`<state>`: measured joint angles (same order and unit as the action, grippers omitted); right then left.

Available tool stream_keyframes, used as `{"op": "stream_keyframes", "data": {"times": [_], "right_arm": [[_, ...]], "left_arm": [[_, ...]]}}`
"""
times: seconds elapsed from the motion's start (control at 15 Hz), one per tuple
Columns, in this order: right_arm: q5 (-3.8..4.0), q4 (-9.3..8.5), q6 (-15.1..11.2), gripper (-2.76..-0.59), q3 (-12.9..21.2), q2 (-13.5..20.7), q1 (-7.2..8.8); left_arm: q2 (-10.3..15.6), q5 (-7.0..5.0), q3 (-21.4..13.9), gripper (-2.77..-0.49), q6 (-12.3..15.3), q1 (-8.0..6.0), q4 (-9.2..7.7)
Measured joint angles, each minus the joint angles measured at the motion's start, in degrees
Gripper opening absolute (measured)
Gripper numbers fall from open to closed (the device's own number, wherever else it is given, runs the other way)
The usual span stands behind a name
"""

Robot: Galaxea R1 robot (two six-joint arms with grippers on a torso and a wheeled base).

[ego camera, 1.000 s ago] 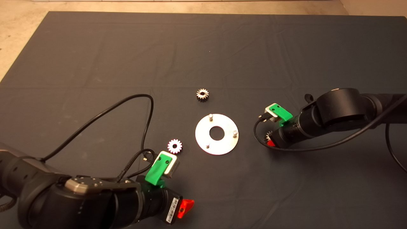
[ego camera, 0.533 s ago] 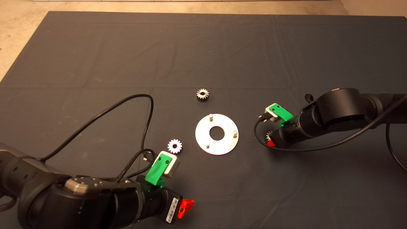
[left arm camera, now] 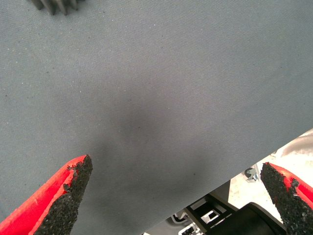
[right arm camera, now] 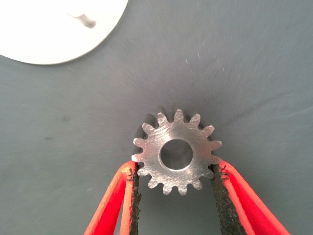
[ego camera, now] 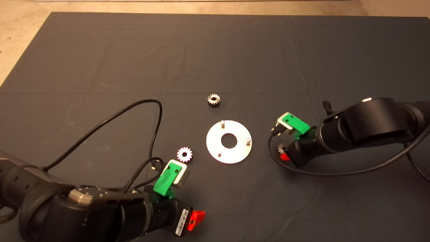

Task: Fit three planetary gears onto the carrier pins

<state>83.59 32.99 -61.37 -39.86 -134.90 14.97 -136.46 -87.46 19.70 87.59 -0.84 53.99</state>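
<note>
Right tool clamped on one planetary gear, pads against its teeth on both sides, just right of the disc in the head view; three carrier pins standing bare on the disc; second gear lying near the disc's far edge, third gear near its left; left tool spread wide over bare desk; barcode label on left wrist, unreadable.
</note>
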Motion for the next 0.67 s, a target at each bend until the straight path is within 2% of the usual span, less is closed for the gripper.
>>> {"op": "stream_keyframes", "data": {"times": [0.13,0.33,0.53,0.67], "right_arm": [[-0.13,-0.02,-1.1,-2.47,1.7,-0.2,1.58],[-0.13,-0.02,-1.1,-2.47,2.1,-1.1,1.73],[-0.05,-0.03,-1.1,-2.48,2.1,-4.4,1.91],[-0.51,-0.02,-1.1,-2.48,2.1,-6.4,2.03]], "left_arm": [[0.0,0.03,0.0,-0.78,0.0,0.00,0.02],[0.0,0.00,0.0,-0.78,0.0,0.00,0.00],[0.0,0.00,0.0,-0.78,0.0,0.00,0.00],[0.0,-0.02,0.0,-0.78,0.0,0.00,0.02]]}}
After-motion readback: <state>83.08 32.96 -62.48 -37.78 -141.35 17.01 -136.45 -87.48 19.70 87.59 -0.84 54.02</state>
